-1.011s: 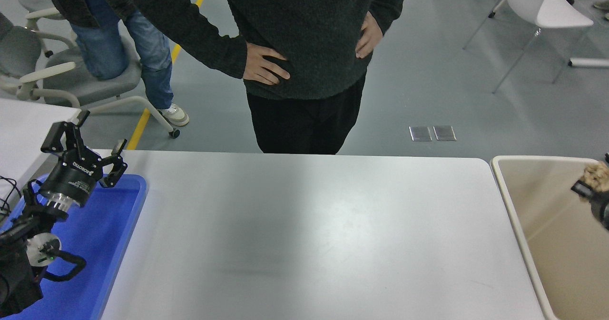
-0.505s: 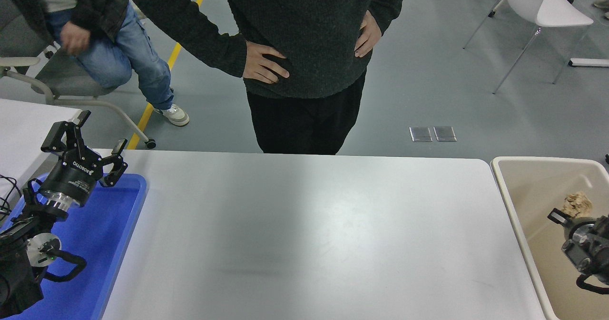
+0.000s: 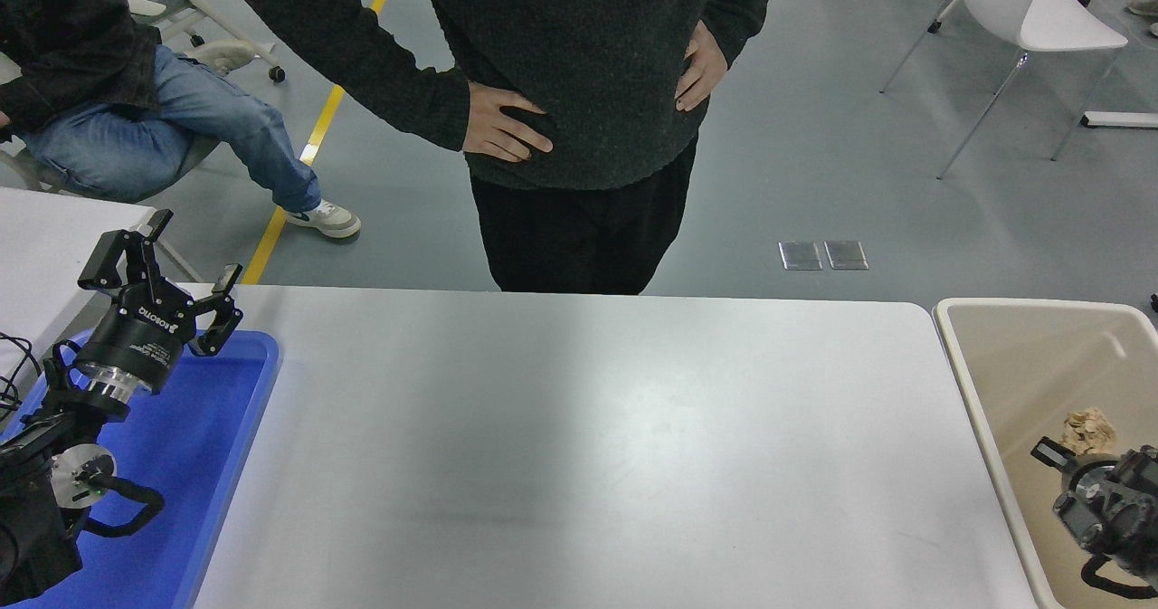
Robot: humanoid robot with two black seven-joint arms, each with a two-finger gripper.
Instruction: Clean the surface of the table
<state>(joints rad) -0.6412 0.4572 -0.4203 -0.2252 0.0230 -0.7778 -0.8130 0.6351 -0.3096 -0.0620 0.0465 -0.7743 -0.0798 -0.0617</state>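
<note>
Lab or workshop hall: grey floor (image 3: 859, 166), yellow floor line (image 3: 312, 143), office chairs (image 3: 1031, 21).

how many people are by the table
2: one person stands at the far edge of the table surface, hands on hips; another person sits at upper left.

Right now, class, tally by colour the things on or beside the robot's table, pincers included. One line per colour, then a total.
Black: 2, left pincer, right pincer
Blue: 1, tray
Beige: 2, bin, crumpled wad inside it
Total: 5
</note>
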